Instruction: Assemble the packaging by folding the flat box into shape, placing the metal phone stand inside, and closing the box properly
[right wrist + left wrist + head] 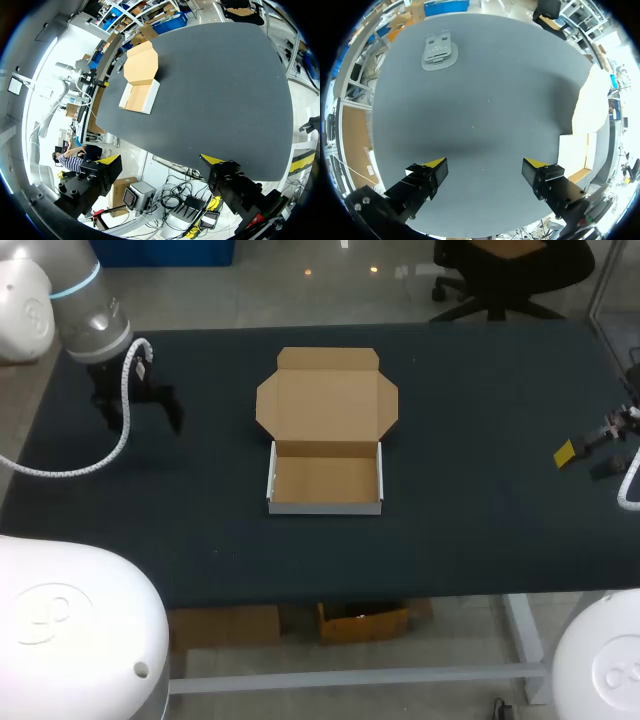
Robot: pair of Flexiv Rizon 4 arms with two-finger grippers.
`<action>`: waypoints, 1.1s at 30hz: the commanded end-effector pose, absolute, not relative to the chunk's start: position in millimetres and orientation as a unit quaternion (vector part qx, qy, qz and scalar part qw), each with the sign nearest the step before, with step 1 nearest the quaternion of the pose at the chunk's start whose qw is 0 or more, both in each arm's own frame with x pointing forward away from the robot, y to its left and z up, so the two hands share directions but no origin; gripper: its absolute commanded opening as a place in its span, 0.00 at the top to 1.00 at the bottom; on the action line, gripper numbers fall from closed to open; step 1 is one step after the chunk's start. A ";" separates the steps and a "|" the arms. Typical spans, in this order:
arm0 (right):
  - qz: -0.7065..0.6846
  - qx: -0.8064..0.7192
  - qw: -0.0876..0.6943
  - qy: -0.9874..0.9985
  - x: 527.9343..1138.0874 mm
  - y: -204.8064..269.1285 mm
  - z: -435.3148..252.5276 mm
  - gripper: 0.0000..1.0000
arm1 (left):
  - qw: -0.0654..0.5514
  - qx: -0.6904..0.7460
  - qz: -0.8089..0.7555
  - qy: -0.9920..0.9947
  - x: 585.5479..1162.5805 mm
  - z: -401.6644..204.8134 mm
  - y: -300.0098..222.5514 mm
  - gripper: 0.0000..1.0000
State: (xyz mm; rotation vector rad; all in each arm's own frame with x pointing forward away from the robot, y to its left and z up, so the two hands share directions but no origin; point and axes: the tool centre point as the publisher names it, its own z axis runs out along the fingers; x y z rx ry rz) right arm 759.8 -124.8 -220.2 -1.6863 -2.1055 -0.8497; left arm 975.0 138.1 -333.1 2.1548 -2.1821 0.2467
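Note:
The cardboard box (326, 478) stands folded into a shallow tray at mid-table, its brown lid (327, 400) standing open behind it; nothing lies inside. It also shows off to the side of my left gripper as the box (587, 132), and far ahead of my right gripper as the box (140, 82). The grey metal phone stand (439, 50) lies flat on the table well ahead of my left gripper (485, 166), which is open and empty. The head view does not show the stand. My left gripper (160, 405) hovers left of the box. My right gripper (585, 458), open and empty, hangs near the table's right edge.
The dark table (480, 540) carries only the box and the stand. Its front edge (200, 165) runs just ahead of my right gripper (161, 160). The left arm's white cable (110, 445) loops over the table's left side.

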 end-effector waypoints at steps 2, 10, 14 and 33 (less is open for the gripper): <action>-0.296 -0.588 0.158 -0.736 759.2 -126.0 -218.5 0.00 | 0.052 0.698 0.065 -0.711 993.5 -345.4 145.6 0.00; -0.296 -0.588 0.158 -0.736 759.2 -126.0 -218.5 0.00 | 0.054 0.696 0.059 -0.714 1013.7 -358.0 155.5 0.00; -0.296 -0.588 0.158 -0.736 759.2 -126.0 -218.5 0.00 | 0.055 0.696 0.053 -0.714 1022.6 -365.9 161.4 0.00; -0.296 -0.588 0.158 -0.736 759.2 -126.0 -218.5 0.00 | 0.054 0.696 0.048 -0.714 1031.6 -369.3 168.5 0.00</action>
